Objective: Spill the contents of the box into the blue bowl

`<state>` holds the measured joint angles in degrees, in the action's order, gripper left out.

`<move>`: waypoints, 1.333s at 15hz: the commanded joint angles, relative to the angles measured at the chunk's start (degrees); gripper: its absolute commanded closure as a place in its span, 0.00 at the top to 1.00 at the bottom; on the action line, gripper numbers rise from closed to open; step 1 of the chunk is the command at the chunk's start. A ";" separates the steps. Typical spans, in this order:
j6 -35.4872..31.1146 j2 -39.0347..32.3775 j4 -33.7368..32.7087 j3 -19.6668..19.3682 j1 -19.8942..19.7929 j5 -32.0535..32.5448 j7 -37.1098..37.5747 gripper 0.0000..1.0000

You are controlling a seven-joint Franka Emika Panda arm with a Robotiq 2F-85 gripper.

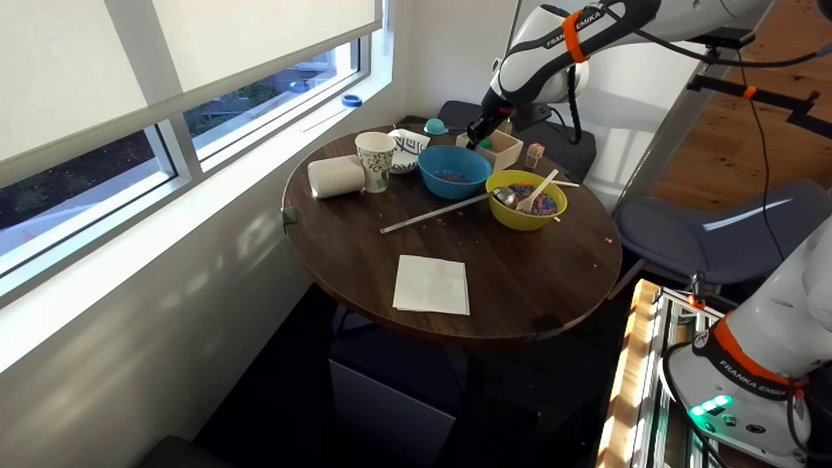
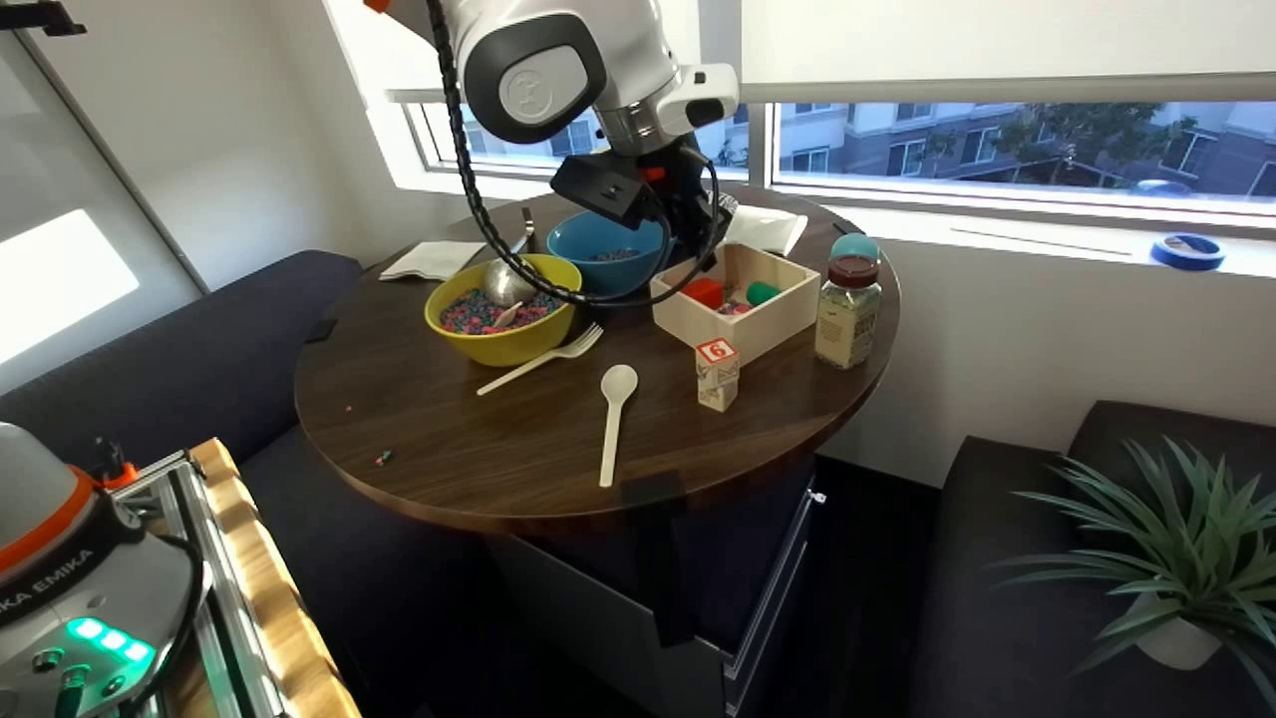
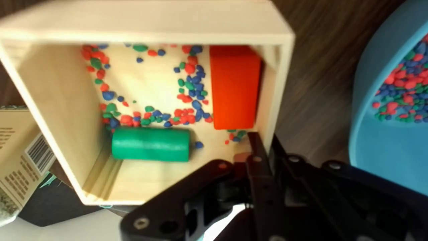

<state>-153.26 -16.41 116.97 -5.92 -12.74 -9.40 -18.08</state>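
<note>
The box is an open pale wooden tray, seen in both exterior views and the wrist view. It holds small red, blue and green pieces, a red block and a green cylinder. My gripper is shut on the box wall nearest the blue bowl, one finger inside and one outside. The box looks level and seems to rest on the table. The blue bowl stands close beside it, with similar pieces inside; it also shows in the wrist view.
A yellow bowl with pieces and a ladle stands beside the blue bowl. A paper cup stands behind. A jar, stacked letter blocks, a fork and a spoon surround the box.
</note>
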 commanded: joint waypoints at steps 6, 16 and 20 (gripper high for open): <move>-0.50 1.64 0.41 1.16 -1.31 -0.78 -0.43 0.08; -0.14 4.38 -0.02 1.70 -0.75 -2.77 -0.29 0.07; -0.38 5.26 0.45 1.91 -0.65 -2.92 -0.71 0.06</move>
<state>-153.36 -12.60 116.87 -4.44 -13.20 -11.59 -18.11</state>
